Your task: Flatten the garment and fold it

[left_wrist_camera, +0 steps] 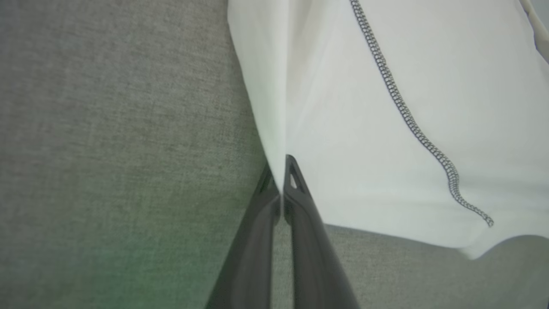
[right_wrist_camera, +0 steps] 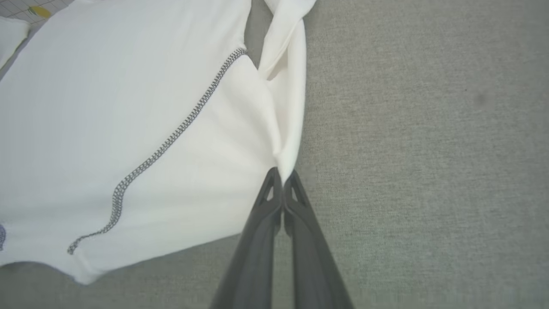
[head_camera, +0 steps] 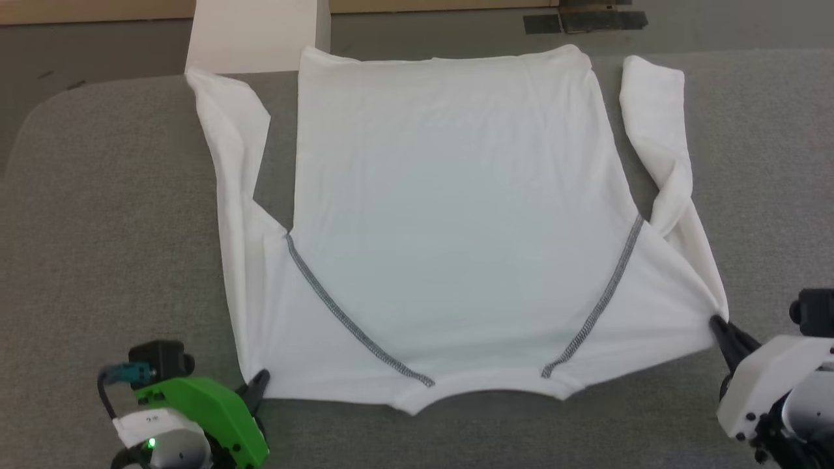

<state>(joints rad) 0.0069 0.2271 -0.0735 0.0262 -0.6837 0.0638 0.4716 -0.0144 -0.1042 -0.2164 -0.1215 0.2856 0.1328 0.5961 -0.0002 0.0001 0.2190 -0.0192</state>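
The garment point(head_camera: 449, 215), a white long-sleeved shirt with dark grey zigzag seams, lies spread on the grey surface, collar toward me and hem at the far edge. Both sleeves run up along the body's sides. My left gripper point(head_camera: 259, 381) is shut on the shirt's near left shoulder corner; in the left wrist view the fabric point(left_wrist_camera: 343, 107) is pinched between the dark fingers point(left_wrist_camera: 296, 184). My right gripper point(head_camera: 717, 324) is shut on the near right shoulder corner, where the cloth point(right_wrist_camera: 171, 128) bunches into creases at the fingertips point(right_wrist_camera: 268, 193).
The grey padded surface point(head_camera: 117, 228) extends wide on both sides of the shirt. A pale box point(head_camera: 257, 36) stands behind the far left sleeve. Beyond the far edge lies floor with dark tape patches point(head_camera: 586, 23).
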